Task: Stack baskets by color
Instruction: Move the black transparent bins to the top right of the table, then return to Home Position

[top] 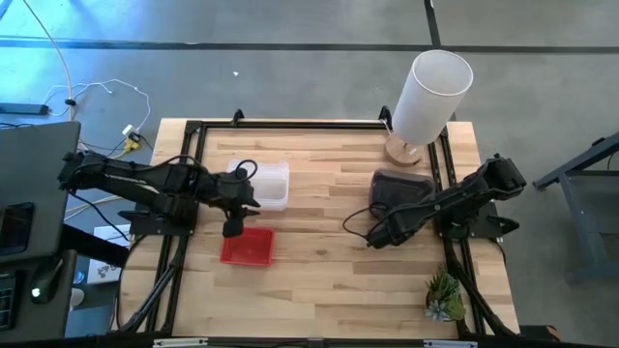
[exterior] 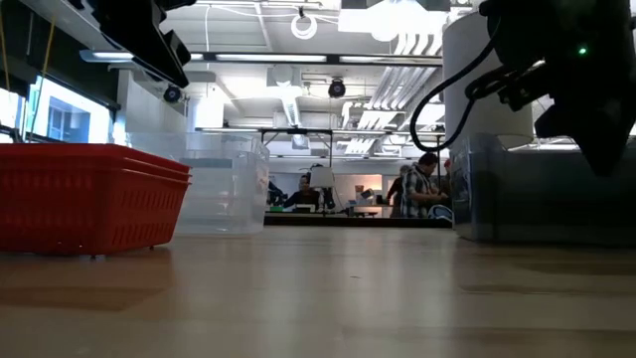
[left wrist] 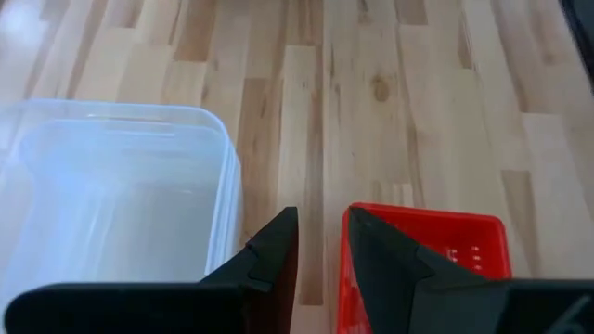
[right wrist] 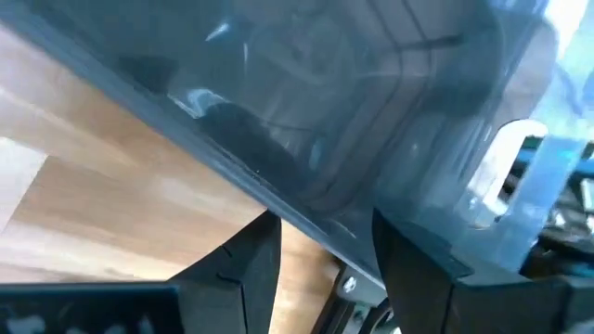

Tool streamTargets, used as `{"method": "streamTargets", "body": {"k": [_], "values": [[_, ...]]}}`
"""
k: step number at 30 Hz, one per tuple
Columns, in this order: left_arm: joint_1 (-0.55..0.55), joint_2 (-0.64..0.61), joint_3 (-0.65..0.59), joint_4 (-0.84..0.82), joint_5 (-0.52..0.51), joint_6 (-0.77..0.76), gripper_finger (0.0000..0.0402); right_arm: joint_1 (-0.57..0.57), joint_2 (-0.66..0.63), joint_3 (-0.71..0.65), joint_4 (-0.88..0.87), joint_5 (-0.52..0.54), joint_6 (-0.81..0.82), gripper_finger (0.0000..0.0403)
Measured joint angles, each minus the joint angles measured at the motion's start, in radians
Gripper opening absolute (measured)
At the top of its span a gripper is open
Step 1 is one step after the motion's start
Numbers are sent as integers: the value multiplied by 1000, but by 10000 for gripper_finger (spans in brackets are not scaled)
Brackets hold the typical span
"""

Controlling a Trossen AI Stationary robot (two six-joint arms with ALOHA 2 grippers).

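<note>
Left gripper (top: 232,229) over the left half of the pale wooden plank surface (top: 319,280), hanging above the gap between the clear see-through plastic baskets (top: 269,184) and the red mesh-sided plastic baskets (top: 248,247). Fingers (left wrist: 275,255) parted by a narrow gap, holding nothing, one tip over bare wood beside the clear stack, the other over the red rim. Red baskets nested in a low stack, nearer the front edge than the clear ones. Right gripper (top: 375,238) on the right half, just in front of the dark smoky grey plastic baskets (top: 398,188). Fingers (right wrist: 243,257) partly open, empty, grey rim directly ahead. Tall white cylinder (top: 430,95) on a round wooden base behind the grey stack. Small green plant (top: 445,296) near the front right corner.
</note>
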Motion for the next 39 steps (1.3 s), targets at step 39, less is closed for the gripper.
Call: {"method": "streamTargets", "body": {"k": [39], "values": [[71,-446,-391,423,111,42,85,-13,-138,277,102,631,-475,158]]}}
